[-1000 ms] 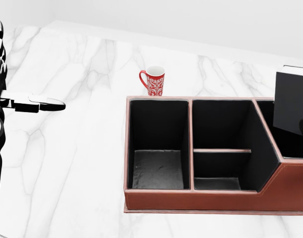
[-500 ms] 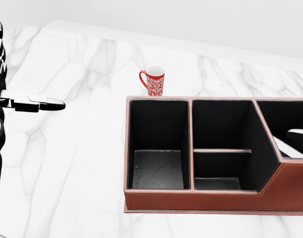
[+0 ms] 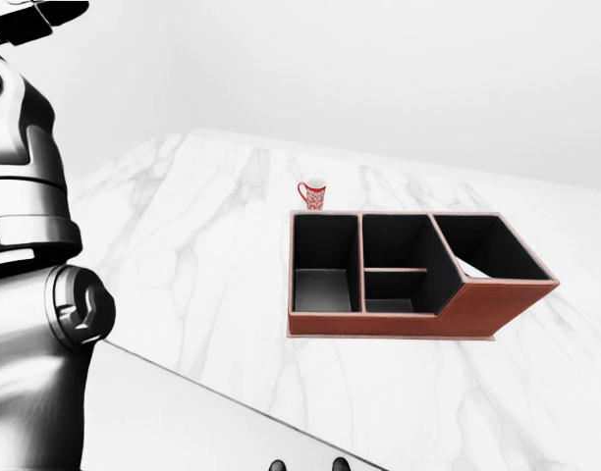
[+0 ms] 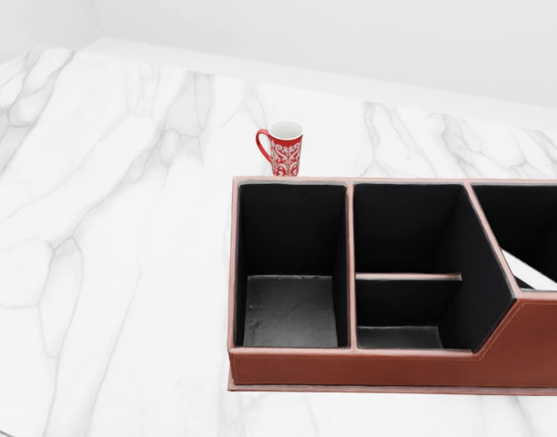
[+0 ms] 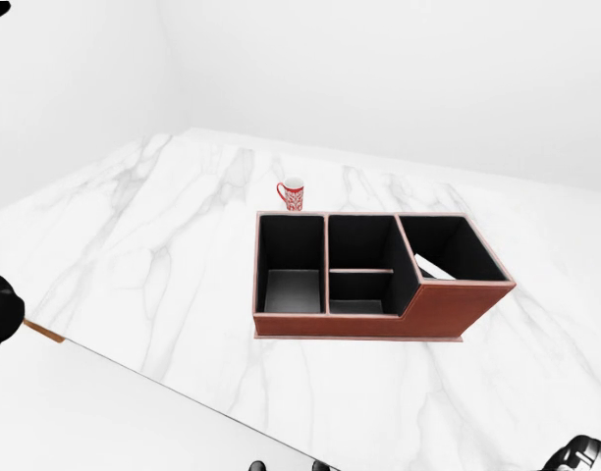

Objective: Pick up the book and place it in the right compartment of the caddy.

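The brown leather caddy (image 4: 369, 366) with black compartments stands on the white marble table. The book (image 4: 536, 271) lies tilted low inside the right compartment; only a white sliver of it shows, also in the left-eye view (image 3: 469, 266). No hand touches it. My left arm (image 3: 26, 255) fills the left edge of the left-eye view, raised well left of the caddy; dark shapes at the top left corner may be its hand, too cropped to read. My right hand is out of view; only a dark bit of arm (image 5: 587, 455) shows at the bottom right of the right-eye view.
A red patterned mug (image 4: 282, 147) stands just above the caddy's left compartment in the head view. The left (image 4: 290, 309) and middle (image 4: 401, 335) compartments hold nothing. The table's near edge (image 5: 183, 378) runs diagonally across the bottom of the eye views.
The book has dropped from upright at the right edge into the right compartment and settled lower. The right hand left it. My left hand has moved out of the head view.
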Available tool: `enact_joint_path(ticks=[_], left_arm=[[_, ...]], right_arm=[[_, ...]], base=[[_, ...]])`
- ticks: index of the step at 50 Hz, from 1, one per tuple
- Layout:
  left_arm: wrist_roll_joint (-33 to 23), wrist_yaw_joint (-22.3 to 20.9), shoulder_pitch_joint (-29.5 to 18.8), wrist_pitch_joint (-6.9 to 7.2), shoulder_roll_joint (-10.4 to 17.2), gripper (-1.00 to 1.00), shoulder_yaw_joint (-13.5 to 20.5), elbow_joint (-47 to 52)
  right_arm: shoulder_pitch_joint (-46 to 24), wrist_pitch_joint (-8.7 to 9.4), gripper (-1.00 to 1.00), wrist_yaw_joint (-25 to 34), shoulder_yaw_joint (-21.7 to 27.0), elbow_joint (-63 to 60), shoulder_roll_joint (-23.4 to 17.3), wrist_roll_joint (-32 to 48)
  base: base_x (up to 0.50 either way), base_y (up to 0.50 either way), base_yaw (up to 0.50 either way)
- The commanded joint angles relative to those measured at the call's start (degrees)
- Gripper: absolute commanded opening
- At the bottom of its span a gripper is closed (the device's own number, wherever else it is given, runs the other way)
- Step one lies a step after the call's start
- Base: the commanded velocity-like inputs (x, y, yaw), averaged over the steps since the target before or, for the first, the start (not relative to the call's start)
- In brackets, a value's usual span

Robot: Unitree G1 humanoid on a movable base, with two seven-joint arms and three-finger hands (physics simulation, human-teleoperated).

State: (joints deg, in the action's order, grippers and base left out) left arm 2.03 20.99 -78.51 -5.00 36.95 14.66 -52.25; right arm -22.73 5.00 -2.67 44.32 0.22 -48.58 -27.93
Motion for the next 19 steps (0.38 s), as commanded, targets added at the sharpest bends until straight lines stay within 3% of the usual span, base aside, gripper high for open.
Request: enact_joint_path(ticks=[1, 3, 5, 7, 13, 19], left_arm=[[5.49, 7.84, -13.34, 0.00, 6.35, 1.00, 0.24, -5.87], [6.36, 7.77, -15.21, 0.00, 6.90, 1.00, 0.26, -4.89], [6.66, 7.58, -16.73, 0.00, 7.40, 1.00, -0.17, -3.80], [6.87, 7.16, -17.60, 0.00, 7.58, 1.00, -0.50, -3.37], [7.29, 7.58, -16.99, 0.00, 7.62, 1.00, -0.37, -2.80], [8.00, 8.84, -17.65, 0.00, 8.59, 1.00, 0.05, -2.46]], right_arm=[[5.37, 0.00, 1.00, -3.41, 16.40, -10.34, -9.43, -9.88], [7.97, 0.00, 1.00, -3.07, 20.57, -11.40, -8.87, -10.24], [8.67, 0.00, 1.00, -3.44, 24.43, -10.06, -12.43, -12.10], [10.65, 0.00, 1.00, -2.77, 27.01, -10.16, -11.52, -13.32], [14.45, 0.00, 1.00, -1.51, 31.97, -8.71, -11.77, -14.32], [18.04, 0.00, 1.00, -0.31, 41.18, -7.28, -13.60, -15.96]], base=[[0.00, 0.00, 0.00], [0.00, 0.00, 0.00], [0.00, 0.00, 0.00], [0.00, 0.00, 0.00], [0.00, 0.00, 0.00], [0.00, 0.00, 0.00]])
